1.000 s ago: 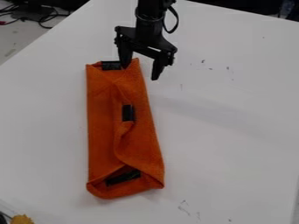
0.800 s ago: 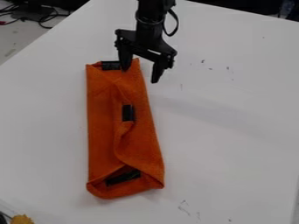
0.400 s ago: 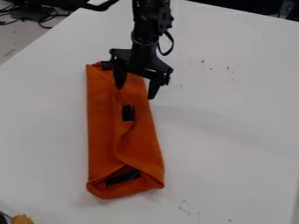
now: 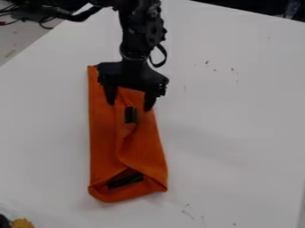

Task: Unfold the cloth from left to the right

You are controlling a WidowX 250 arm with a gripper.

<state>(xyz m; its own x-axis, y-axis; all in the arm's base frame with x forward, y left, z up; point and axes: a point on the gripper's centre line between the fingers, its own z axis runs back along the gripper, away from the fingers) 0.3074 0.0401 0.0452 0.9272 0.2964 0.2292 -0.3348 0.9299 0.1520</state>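
My gripper (image 4: 129, 107) is open over the upper part of the orange cloth (image 4: 104, 142), its two fingers apart with the cloth's surface visible between them. The cloth lies folded into a long narrow shape, running from the upper left toward the lower middle. A black patch (image 4: 130, 115) shows at its middle, just below and between the fingertips, and another black patch (image 4: 125, 181) near its bottom end. The cloth's top end is partly hidden behind the gripper. Whether the fingertips touch the cloth I cannot tell.
The cloth lies on a white table (image 4: 238, 133). A yellow object (image 4: 23, 223) sits at the lower left corner. Dark cables (image 4: 44, 18) lie beyond the table's edge at the upper left.
My gripper has moved down and slightly left in the view, from the cloth's top end to above its upper part. It has stayed open, and the cloth has not moved.
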